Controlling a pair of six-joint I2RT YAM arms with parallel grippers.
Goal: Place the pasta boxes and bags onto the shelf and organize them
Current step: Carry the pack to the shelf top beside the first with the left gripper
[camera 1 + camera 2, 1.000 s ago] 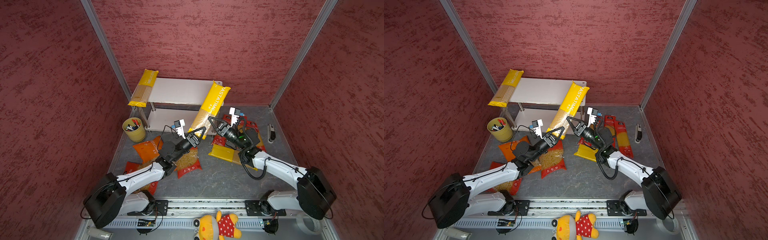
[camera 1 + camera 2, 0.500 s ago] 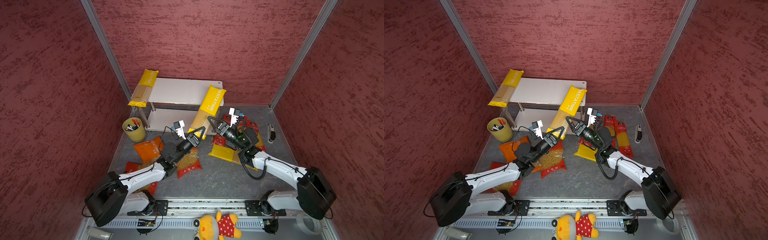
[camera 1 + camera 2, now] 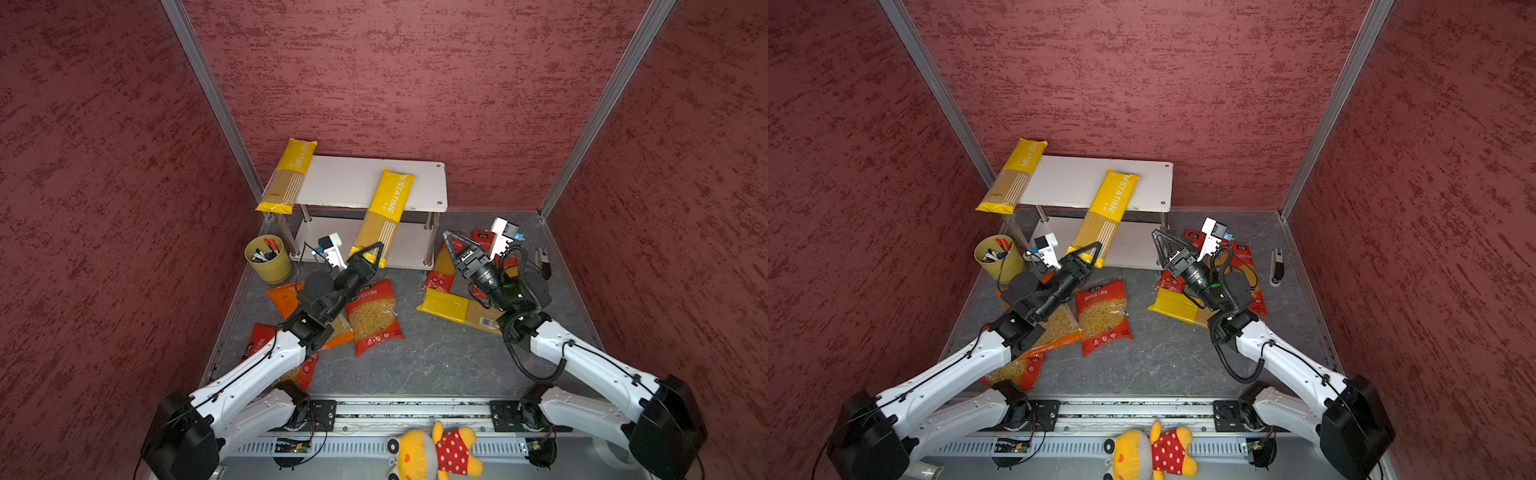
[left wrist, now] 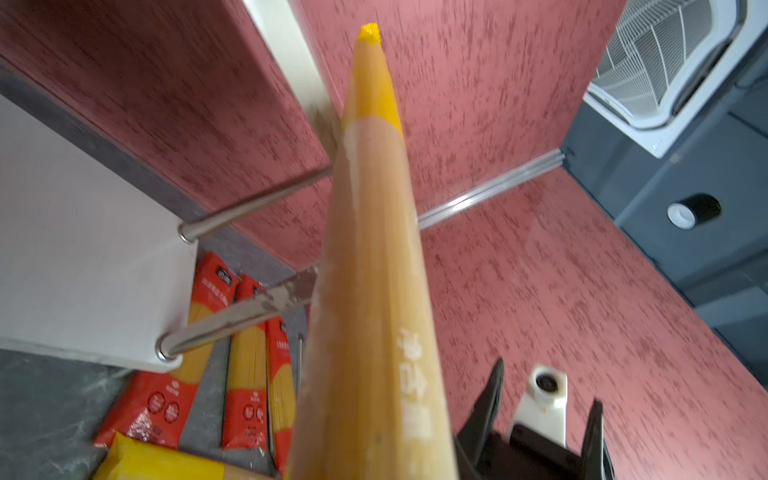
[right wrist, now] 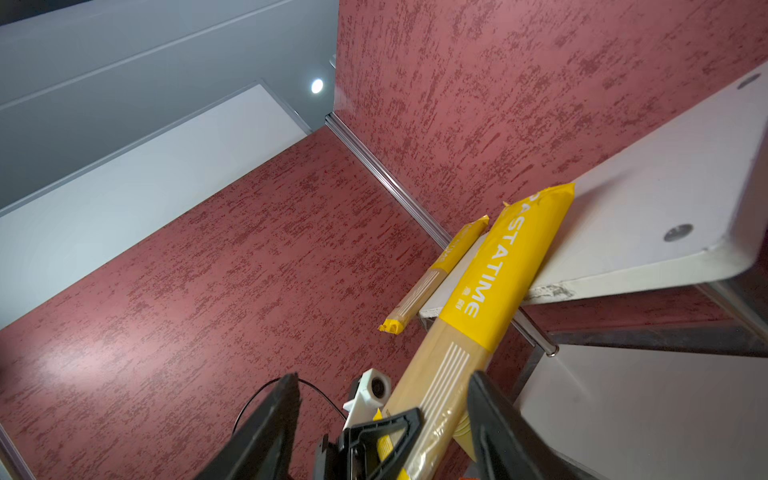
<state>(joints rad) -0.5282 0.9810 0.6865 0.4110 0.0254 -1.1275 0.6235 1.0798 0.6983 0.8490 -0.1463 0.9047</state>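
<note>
The yellow PASTATIME spaghetti pack (image 3: pixel 386 212) is not yet placed: its far end is held in the air over the top board (image 3: pixel 345 183) of the white two-tier shelf (image 3: pixel 428 237); its body reaches out about level over the front edge of this board; its near end is in front of the shelf, high above the lower board (image 3: pixel 1133 245).

The left gripper (image 3: pixel 368 253) has its jaws closed on this near end (in the left wrist view the pack runs straight away from the camera out over the top board). The right gripper (image 3: pixel 457 243) has its jaws wide apart and empty; it is to the right of the pack, clearly apart from it, above the red spaghetti packs (image 3: pixel 440 266).

A second yellow pack (image 3: pixel 291 176) lies along the left end of the top board, with its near end over the edge. On the worktop (image 3: pixel 436 357) wait a third yellow pack (image 3: pixel 453 307), a red short-pasta bag (image 3: pixel 372 316) and an orange macaroni bag (image 3: pixel 282 297), partly under the left arm.

I judge that the step in hand is laying this long pack on the top tier, and that it is not finished. The next move should push the pack toward the back wall and lower it onto the board until it lies flat; a small turn would bring it parallel to the second pack. The pack is held in the air by the left gripper only, so it may slide or swing; the free right gripper could steady its far end.
</note>
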